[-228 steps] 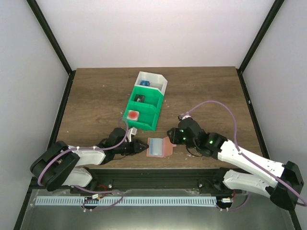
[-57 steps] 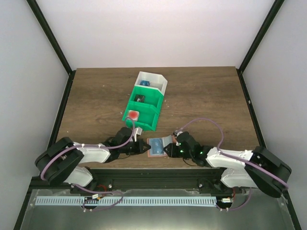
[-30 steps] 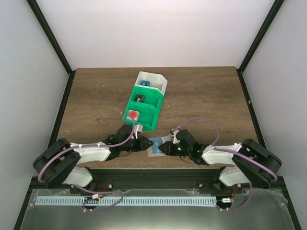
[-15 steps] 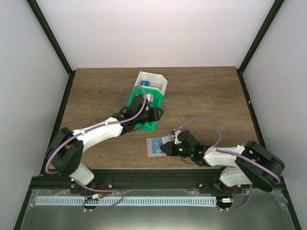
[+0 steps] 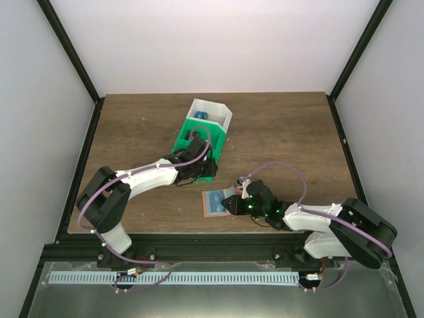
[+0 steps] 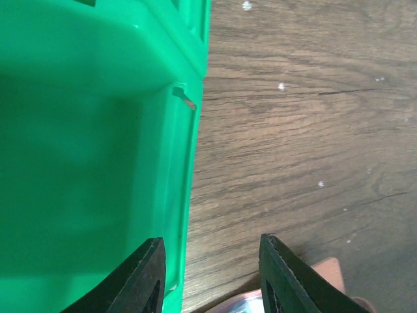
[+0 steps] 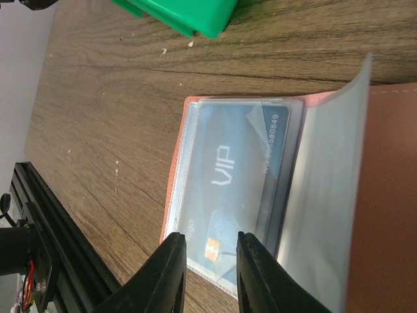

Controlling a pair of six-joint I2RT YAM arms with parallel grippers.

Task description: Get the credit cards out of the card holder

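right wrist: card [image 7: 234,176] inside holder [image 7: 384,215]

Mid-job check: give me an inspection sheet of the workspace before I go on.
Surface: wooden table, a few pale specks.
Job's things: card holder lies open near the table's near edge; blue VIP card inside its clear sleeve; no card seen out.
Clutter: green-and-white bin, a blue block in its white end.
Grippers: left gripper open, empty, beside the bin's green wall; right gripper slightly open over the holder's edge, nothing seen held.
Cables: purple cables loop off both wrists, no snag seen.
Surroundings: white walls, black frame posts.
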